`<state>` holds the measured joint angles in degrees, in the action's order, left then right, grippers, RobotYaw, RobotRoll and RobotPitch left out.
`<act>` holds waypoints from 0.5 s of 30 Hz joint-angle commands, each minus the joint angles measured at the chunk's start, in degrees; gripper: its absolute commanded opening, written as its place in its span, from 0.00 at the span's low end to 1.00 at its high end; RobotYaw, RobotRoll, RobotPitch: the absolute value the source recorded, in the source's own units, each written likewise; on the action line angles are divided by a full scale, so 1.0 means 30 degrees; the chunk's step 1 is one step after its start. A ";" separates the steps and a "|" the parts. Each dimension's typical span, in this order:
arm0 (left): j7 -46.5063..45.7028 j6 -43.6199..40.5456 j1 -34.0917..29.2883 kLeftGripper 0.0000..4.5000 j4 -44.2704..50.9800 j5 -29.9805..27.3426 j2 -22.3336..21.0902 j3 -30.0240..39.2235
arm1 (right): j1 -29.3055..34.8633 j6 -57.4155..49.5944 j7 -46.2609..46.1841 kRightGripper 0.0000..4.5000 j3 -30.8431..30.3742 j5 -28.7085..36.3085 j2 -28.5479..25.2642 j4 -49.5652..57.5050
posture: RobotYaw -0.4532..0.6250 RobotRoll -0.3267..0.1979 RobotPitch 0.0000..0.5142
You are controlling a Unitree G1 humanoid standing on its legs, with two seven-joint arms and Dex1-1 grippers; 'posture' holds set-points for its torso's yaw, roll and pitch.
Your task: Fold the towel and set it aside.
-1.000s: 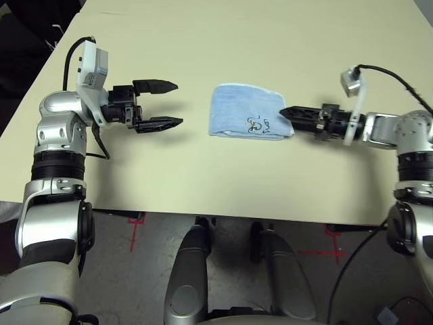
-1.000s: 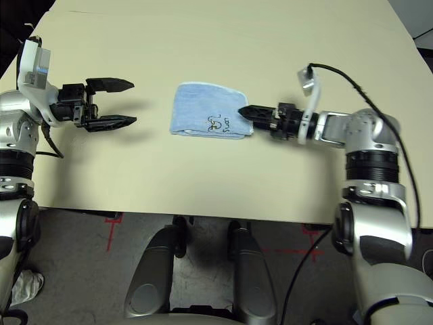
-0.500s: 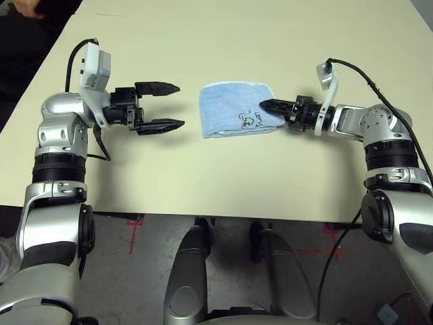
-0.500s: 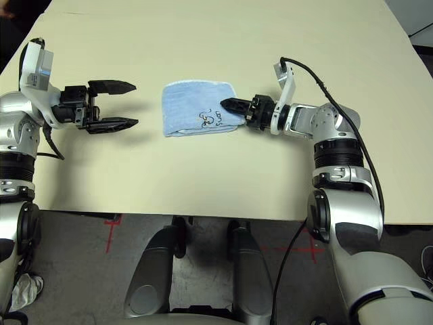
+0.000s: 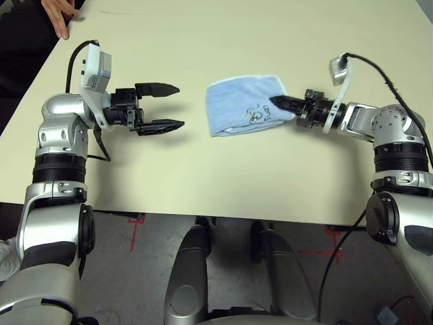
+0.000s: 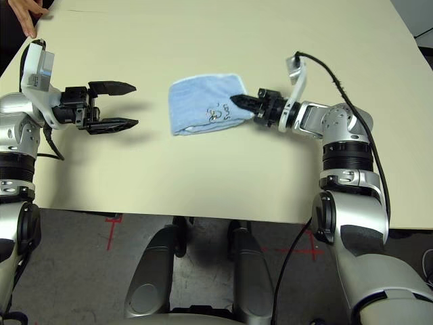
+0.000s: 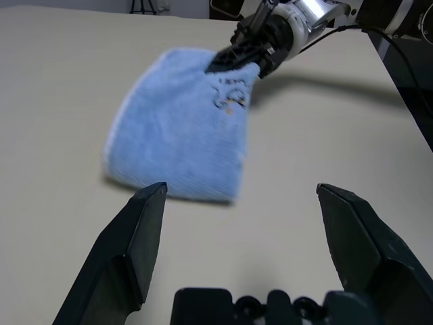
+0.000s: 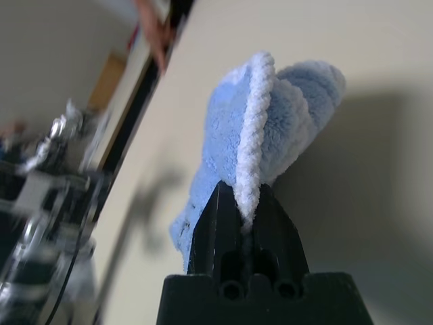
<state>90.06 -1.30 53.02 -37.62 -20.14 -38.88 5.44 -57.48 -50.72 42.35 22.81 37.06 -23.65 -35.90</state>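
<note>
- Now the right claw (image 5: 283,103) is pinched tight on the near-right corner of the towel (image 5: 242,105), and the right wrist view shows the white stitched edging clamped between its two black fingers (image 8: 215,223).
- That corner is off the surface (image 5: 223,169), the cloth tilting up toward the claw while its far-left side rests down on the surface, about mid-way between the two arms.
- A second ago this claw lay wide open with its tips at the towel's right edge; it has snapped shut and drawn up and to the right, tugging the towel with it.
- The towel already looks doubled over, dark embroidered mark (image 5: 256,115) facing up, so I judge this grip as the start of either one more fold or the carry to the side.
- The left claw (image 5: 164,105) hangs open, level, pointing at the towel from well apart; it has not budged.
- Farther off, at the surface's far-left corner, a person's hand (image 5: 59,15) is now in sight; it was absent a second ago.
</note>
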 commanded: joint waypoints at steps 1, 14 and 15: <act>-0.1101 -0.0212 0.0059 1.00 -0.0335 0.0099 0.0475 0.0023 | -0.0694 0.4706 -0.2081 0.00 0.2022 -0.0300 -0.0434 -0.1946 | 0.45 0.62 0.59; -0.3839 -0.0002 0.0500 1.00 -0.1603 -0.0257 0.1641 0.0616 | -0.0551 1.7185 -0.8446 0.00 0.4833 -0.1715 -0.1971 -0.7435 | 0.43 0.62 0.57; -0.3561 -0.0038 0.0486 1.00 -0.1579 -0.0325 0.1620 0.0584 | -0.0538 1.7333 -0.8566 0.00 0.4897 -0.1655 -0.1981 -0.7580 | 0.43 0.62 0.57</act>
<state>77.57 -1.45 54.19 -41.70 -20.55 -33.98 7.19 -60.16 -0.21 17.93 36.68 31.93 -28.99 -57.15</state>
